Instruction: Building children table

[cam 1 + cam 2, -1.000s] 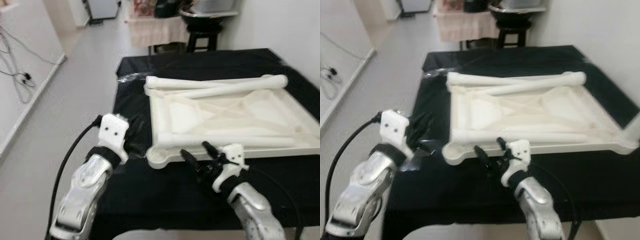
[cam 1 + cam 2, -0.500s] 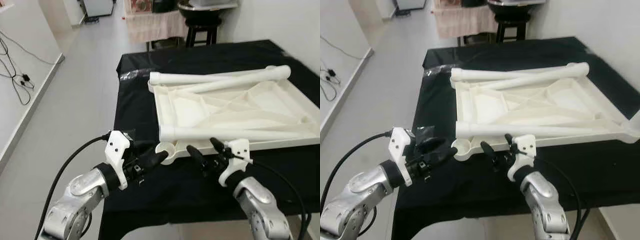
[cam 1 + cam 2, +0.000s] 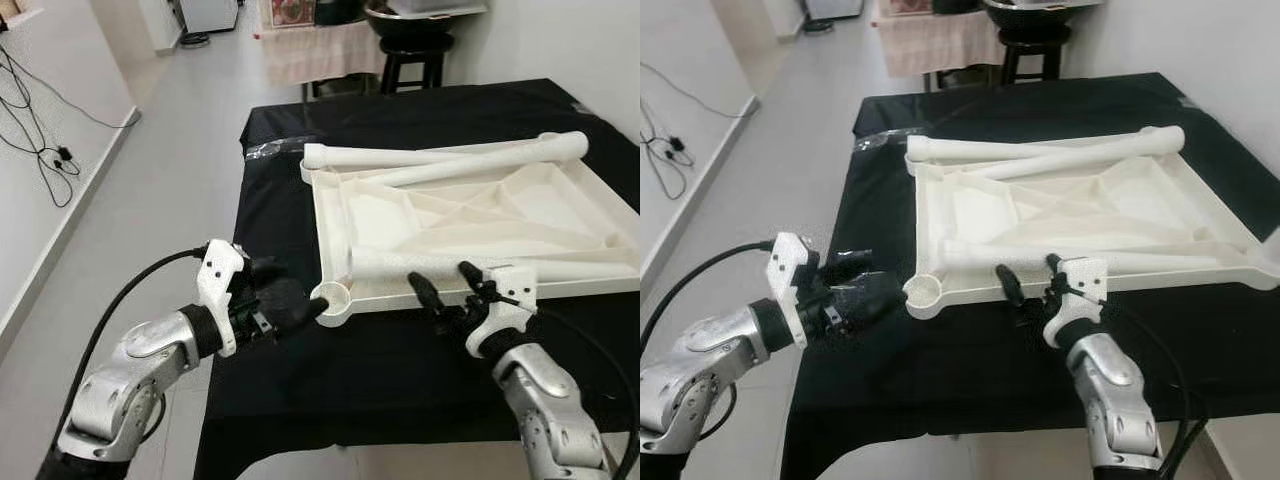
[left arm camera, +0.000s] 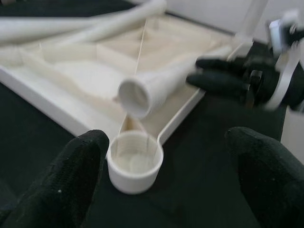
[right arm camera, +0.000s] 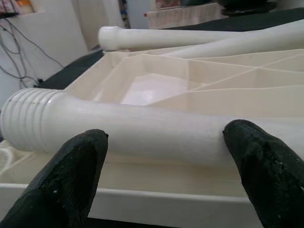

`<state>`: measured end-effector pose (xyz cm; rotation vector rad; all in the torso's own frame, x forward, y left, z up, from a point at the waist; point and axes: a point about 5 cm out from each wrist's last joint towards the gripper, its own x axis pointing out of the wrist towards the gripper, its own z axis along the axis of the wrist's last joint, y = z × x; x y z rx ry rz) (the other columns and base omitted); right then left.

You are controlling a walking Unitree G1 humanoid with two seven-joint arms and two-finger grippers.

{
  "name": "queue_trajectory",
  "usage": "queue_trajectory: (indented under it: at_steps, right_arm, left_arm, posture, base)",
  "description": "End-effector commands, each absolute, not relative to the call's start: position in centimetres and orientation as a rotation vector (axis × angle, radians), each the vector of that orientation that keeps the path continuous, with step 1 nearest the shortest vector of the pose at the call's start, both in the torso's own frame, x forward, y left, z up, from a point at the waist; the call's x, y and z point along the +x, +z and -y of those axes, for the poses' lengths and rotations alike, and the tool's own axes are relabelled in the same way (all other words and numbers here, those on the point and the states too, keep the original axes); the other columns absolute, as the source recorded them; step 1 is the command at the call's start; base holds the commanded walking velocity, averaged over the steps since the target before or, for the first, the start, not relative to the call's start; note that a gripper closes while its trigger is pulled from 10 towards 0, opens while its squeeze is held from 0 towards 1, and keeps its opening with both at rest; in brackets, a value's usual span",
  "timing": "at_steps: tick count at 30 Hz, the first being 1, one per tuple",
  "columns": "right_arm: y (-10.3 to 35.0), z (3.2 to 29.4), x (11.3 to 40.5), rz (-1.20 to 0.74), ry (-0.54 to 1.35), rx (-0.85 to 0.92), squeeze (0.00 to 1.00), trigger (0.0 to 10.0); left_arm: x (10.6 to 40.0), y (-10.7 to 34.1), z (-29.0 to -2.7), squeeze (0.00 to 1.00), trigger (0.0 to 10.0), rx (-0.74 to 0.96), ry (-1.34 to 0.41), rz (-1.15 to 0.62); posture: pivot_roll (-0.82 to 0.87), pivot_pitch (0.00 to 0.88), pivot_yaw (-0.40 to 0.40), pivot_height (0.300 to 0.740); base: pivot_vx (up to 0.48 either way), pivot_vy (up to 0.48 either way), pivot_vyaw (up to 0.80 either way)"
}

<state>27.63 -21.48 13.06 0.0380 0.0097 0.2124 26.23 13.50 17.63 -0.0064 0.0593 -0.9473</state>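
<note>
A white upturned tabletop [image 3: 330, 215] lies on the black-covered table. A white leg [image 3: 470, 266] rests across its near side, threaded end [image 5: 28, 118] pointing at the round corner socket [image 3: 331, 297]. Two more legs [image 3: 420, 157] lie along the far side. My left gripper [image 3: 297, 302] is open at the table's left edge, its fingers [image 4: 76, 175] either side of the socket [image 4: 134, 161] and just short of it. Open as well, my right gripper [image 3: 447, 285] sits at the near rim, fingers spread in front of the near leg [image 5: 118, 128], not closed on it.
The black cloth [image 3: 400, 110] covers the whole work table; its near and left edges are close to my arms. Crumpled clear wrap [image 3: 262, 150] lies at the far left corner. Beyond stand a black stool [image 3: 415, 55] and a draped table [image 3: 320, 50]. Cables [image 3: 40, 130] hang down the wall at the left.
My left gripper turned and reached in to the corner socket. My right gripper shifted right along the near rim, closer to the near leg. The head view also shifted.
</note>
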Motion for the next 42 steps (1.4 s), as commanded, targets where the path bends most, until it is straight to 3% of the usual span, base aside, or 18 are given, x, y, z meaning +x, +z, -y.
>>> queue_trajectory:
  at_steps: [1, 17, 22, 23, 26, 27, 28, 29, 33, 42]
  right_arm:
    - [13.1, 22.0, 27.8, -0.004, 0.188, 0.026, 0.0, 10.0]
    - [13.8, 21.9, 27.8, 0.038, 0.205, 0.066, 0.0, 10.0]
    - [14.1, 22.2, 28.0, 0.052, 0.185, 0.095, 0.0, 10.0]
    - [14.6, 22.9, 28.5, 0.073, 0.147, 0.134, 0.0, 10.0]
    - [14.7, 23.1, 28.6, 0.081, 0.134, 0.144, 0.0, 10.0]
    - [14.9, 23.3, 28.7, 0.087, 0.12, 0.147, 0.0, 10.0]
    - [15.0, 23.3, 28.8, 0.092, 0.112, 0.152, 0.0, 10.0]
    - [15.0, 23.3, 28.8, 0.097, 0.108, 0.155, 0.0, 10.0]
    - [15.0, 23.2, 28.8, 0.09, 0.115, 0.161, 0.0, 10.0]
    - [15.3, 22.0, 28.6, 0.099, 0.193, 0.204, 0.0, 10.0]
  left_arm:
    - [26.5, 17.3, -13.6, 1.0, 10.0, 0.024, -0.972, -0.098]
    - [27.6, 16.5, -12.3, 1.0, 10.0, 0.031, -0.975, -0.156]
    - [27.3, 15.5, -11.2, 1.0, 10.0, 0.01, -1.007, -0.213]
    - [26.8, 15.5, -9.1, 1.0, 10.0, -0.042, -1.109, -0.234]
    - [26.7, 15.8, -8.3, 1.0, 10.0, -0.06, -1.146, -0.232]
    - [26.8, 16.0, -7.7, 0.69, 10.0, -0.075, -1.173, -0.228]
    - [26.9, 16.2, -7.2, 0.26, 10.0, -0.078, -1.189, -0.227]
    - [27.1, 16.1, -6.8, 0.0, 10.0, -0.072, -1.199, -0.237]
    - [27.5, 15.9, -6.4, 0.0, 10.0, -0.052, -1.195, -0.255]
    - [29.4, 15.7, -4.8, 0.0, 10.0, 0.019, -1.08, -0.261]
  posture:
    - [-0.05, 0.055, 0.052, 0.74]
    - [-0.06, 0.059, 0.053, 0.74]
    - [-0.06, 0.06, 0.052, 0.74]
    - [-0.06, 0.057, 0.052, 0.74]
    - [-0.06, 0.057, 0.052, 0.74]
    - [-0.07, 0.056, 0.056, 0.74]
    - [-0.07, 0.055, 0.057, 0.74]
    - [-0.07, 0.055, 0.06, 0.74]
    - [-0.08, 0.055, 0.062, 0.74]
    - [-0.09, 0.057, 0.068, 0.74]
  base:
    - [0.0, 0.0, 0.0]
    - [0.0, 0.0, 0.0]
    - [0.0, 0.0, 0.0]
    - [0.0, 0.0, 0.0]
    - [0.0, 0.0, 0.0]
    - [0.0, 0.0, 0.0]
    - [0.0, 0.0, 0.0]
    - [0.0, 0.0, 0.0]
    - [0.0, 0.0, 0.0]
    - [0.0, 0.0, -0.8]
